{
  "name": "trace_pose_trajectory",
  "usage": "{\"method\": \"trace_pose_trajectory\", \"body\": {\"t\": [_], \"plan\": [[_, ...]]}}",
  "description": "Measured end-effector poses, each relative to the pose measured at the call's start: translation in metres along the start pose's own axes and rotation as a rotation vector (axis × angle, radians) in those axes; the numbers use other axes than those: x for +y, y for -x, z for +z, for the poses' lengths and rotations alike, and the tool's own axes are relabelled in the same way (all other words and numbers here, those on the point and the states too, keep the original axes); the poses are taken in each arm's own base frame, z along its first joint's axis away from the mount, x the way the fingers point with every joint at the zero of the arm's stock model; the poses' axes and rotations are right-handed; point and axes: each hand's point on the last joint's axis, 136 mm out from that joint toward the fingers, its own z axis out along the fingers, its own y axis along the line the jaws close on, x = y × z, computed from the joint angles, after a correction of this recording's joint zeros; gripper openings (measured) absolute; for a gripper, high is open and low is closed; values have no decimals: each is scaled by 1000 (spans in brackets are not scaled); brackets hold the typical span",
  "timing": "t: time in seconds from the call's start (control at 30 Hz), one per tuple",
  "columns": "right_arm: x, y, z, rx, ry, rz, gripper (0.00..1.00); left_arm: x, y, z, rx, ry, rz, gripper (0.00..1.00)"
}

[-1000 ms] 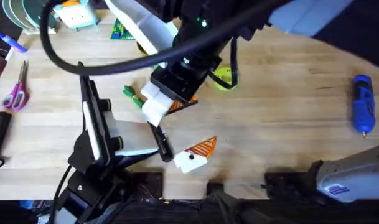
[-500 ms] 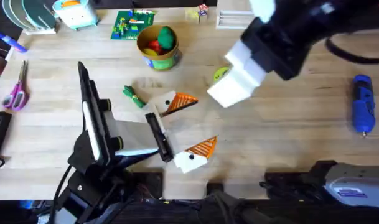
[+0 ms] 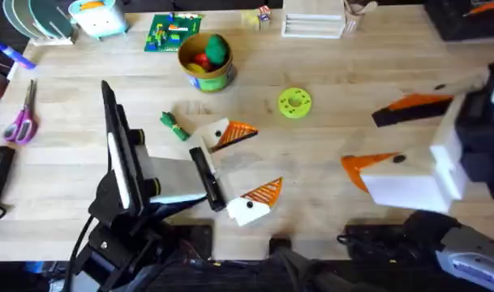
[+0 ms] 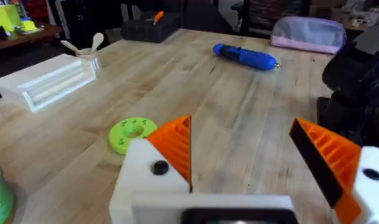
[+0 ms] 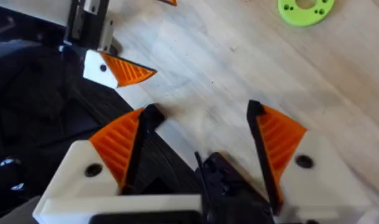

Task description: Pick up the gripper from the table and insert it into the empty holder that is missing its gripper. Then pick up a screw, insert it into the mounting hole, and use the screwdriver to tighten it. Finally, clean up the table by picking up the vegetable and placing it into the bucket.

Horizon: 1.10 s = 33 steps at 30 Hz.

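Note:
The orange ribbed gripper [image 3: 240, 131] [image 4: 177, 146] sits against the white wedge-shaped holder [image 3: 216, 135] [image 4: 142, 183], which has a dark mounting hole [image 4: 159, 167]. The holder forms the far finger of my open left gripper [image 3: 245, 166] [image 4: 242, 121]. My right gripper [image 3: 360, 139] [image 5: 203, 109] hangs open and empty over the table's right side, well away from the holder. The blue screwdriver [image 4: 245, 56] lies beyond it. A small dark-green vegetable [image 3: 173, 126] lies left of the holder. Farther back stands the tan bucket [image 3: 204, 79], holding red and green toys. A screw is too small to make out.
A lime-green disc [image 3: 294, 104] [image 4: 132, 134] [image 5: 304, 9] lies in the middle of the table. Pink-handled scissors [image 3: 21, 122] lie at the left edge. White boxes [image 3: 313, 24] and a green brick plate [image 3: 169, 32] line the back.
My right gripper pulled away from the holder and swung to the right, open and empty. The orange piece stayed in the holder. The left arm has not moved.

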Motion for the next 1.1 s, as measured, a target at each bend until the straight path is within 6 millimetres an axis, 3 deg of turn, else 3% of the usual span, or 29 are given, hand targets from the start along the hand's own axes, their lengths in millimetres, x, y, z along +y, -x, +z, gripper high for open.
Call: {"method": "trace_pose_trajectory", "body": {"t": [0.07, 0.13, 0.27, 0.3, 0.43, 0.57, 0.87, 1.1], "plan": [[2, -10, -2, -9, 8, 26, 945, 0, 0, 0, 0, -1, -1, 966], [4, -17, -5, -25, 14, 48, 945, 0, 0, 0, 0, 0, 0, 742], [7, -21, -12, -59, 22, 73, 945, 0, 0, 0, 0, 1, 0, 123], [7, -21, -13, -62, 24, 76, 945, 0, 0, 0, -1, 1, 3, 31], [7, -20, -12, -65, 23, 80, 945, 0, 0, 0, -1, 1, 4, 15], [-11, -19, -13, -76, -78, 160, 945, 0, 0, 0, -1, 1, 4, 13], [-103, -3, -39, -233, -500, 459, 947, 0, 0, 0, -1, 1, 1, 12], [-194, -33, -49, -129, -763, 807, 947, 2, 0, 0, -1, 9, 1, 12]]}}
